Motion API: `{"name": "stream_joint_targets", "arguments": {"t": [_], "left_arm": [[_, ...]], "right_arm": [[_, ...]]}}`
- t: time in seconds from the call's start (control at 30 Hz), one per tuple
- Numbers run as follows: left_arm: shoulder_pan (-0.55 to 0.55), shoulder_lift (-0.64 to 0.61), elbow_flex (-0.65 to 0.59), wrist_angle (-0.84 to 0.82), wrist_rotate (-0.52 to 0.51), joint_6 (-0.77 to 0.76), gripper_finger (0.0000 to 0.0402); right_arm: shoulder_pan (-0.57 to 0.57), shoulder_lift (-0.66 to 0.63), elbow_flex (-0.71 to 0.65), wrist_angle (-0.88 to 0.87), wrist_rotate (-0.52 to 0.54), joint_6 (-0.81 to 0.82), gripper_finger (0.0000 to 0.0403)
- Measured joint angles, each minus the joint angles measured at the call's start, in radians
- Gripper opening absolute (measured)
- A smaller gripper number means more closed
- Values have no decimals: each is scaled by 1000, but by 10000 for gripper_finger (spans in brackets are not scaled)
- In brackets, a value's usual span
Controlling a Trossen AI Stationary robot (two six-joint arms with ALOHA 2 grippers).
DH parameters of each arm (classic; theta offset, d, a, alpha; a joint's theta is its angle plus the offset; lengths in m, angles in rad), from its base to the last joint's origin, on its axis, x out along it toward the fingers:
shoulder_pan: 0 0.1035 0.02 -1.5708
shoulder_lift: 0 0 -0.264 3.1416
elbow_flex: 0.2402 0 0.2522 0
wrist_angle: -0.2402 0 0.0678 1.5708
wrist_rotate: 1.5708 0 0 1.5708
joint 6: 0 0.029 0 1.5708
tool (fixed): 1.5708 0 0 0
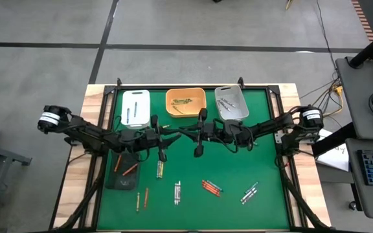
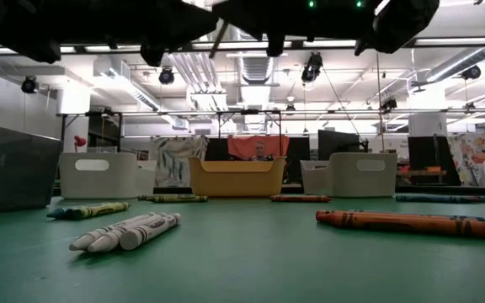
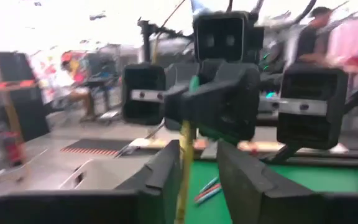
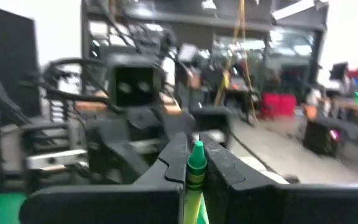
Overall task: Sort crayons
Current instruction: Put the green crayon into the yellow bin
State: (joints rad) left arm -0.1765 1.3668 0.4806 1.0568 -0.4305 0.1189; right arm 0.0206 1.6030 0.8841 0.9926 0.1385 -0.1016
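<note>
1. Green counter in a workshop; three trays at its far edge: white tray, orange tray, grey tray.
2. Your two arms meet mid-counter, above it. Right end effector is clamped on a green crayon; left end effector stands narrowly apart around the same stick, so this looks like a handover.
3. Progress, approx: a few crayons already lie in the trays; loose crayons are scattered across the near half of the counter. Most sorting is left.

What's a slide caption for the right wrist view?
Right gripper shut on a green crayon, facing the left gripper mid-handover above the table.
</note>
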Motion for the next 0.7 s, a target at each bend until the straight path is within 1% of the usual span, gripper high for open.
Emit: {"name": "stream_joint_targets", "arguments": {"t": [0.07,0.2,0.37,0.47,0.53,0.7], "left_arm": [[0,-33,-1,-55,-50,-1,109],[0,-112,-1,-190,-109,-22,130],[0,-211,-1,-358,-157,-72,137],[0,-258,-1,-435,-180,-117,137],[0,-279,-1,-474,-183,-136,137],[0,-294,-1,-491,-188,-147,137]], "right_arm": [[-31,-19,24,-106,22,23,14],[-112,-33,110,-407,27,64,14],[-231,7,245,-772,30,109,13],[-298,56,310,-934,31,119,13],[-331,92,335,-978,30,121,13],[-378,162,351,-988,21,131,13]]}}
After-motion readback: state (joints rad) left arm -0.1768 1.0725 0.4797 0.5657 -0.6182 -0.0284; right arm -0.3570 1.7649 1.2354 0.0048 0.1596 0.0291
